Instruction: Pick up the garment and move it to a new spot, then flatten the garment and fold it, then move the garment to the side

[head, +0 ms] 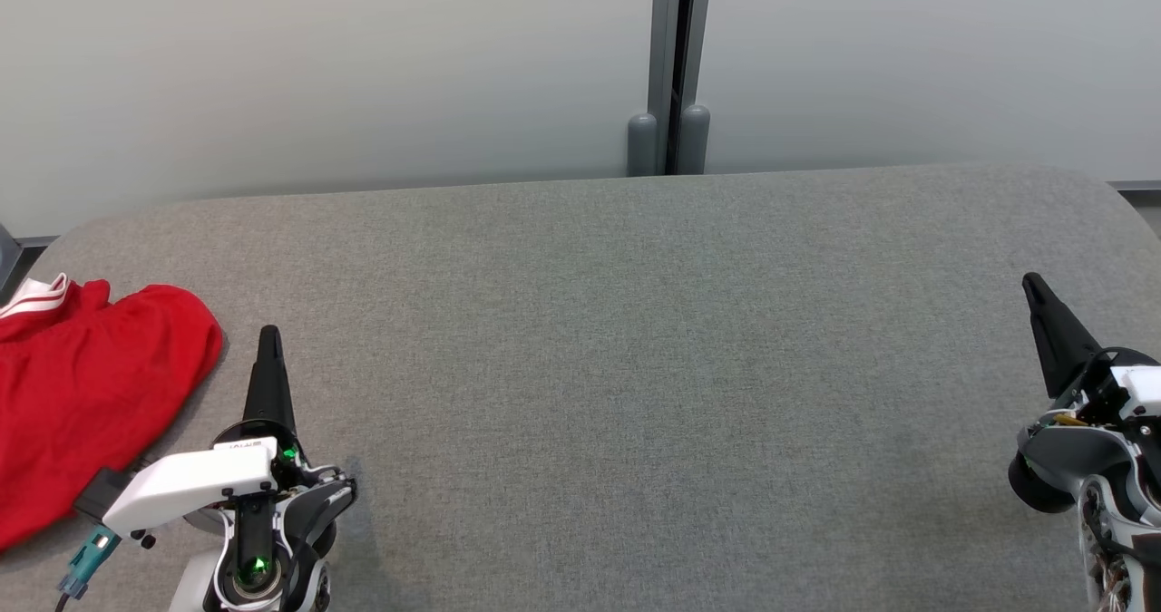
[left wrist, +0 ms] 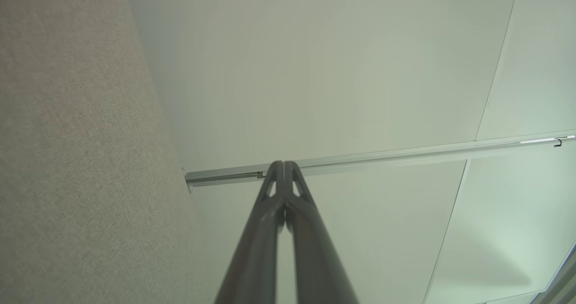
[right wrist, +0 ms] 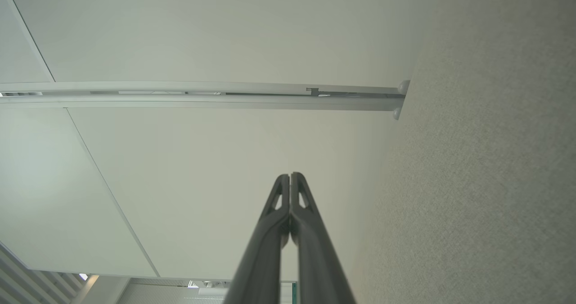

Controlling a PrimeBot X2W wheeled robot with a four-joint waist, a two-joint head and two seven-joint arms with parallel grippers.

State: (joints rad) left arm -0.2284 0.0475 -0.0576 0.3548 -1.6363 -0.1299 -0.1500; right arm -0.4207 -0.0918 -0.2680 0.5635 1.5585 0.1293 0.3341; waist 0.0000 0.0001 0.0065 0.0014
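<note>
A: Where do we stand? The red garment [head: 82, 394] lies bunched at the far left edge of the grey table [head: 635, 367], just beside our left gripper [head: 269, 340].

B: So we judge the pick-up is ours to begin. We should part the left fingers first, swing over the cloth's thick middle (not the white-striped edge [head: 36, 296]), and pinch deep so it lifts whole.

A: And the pincers?

B: Both are pressed fully together, tips meeting, holding nothing. The right gripper [head: 1036, 290] hangs well apart at the table's right side, touching no cloth.
</note>
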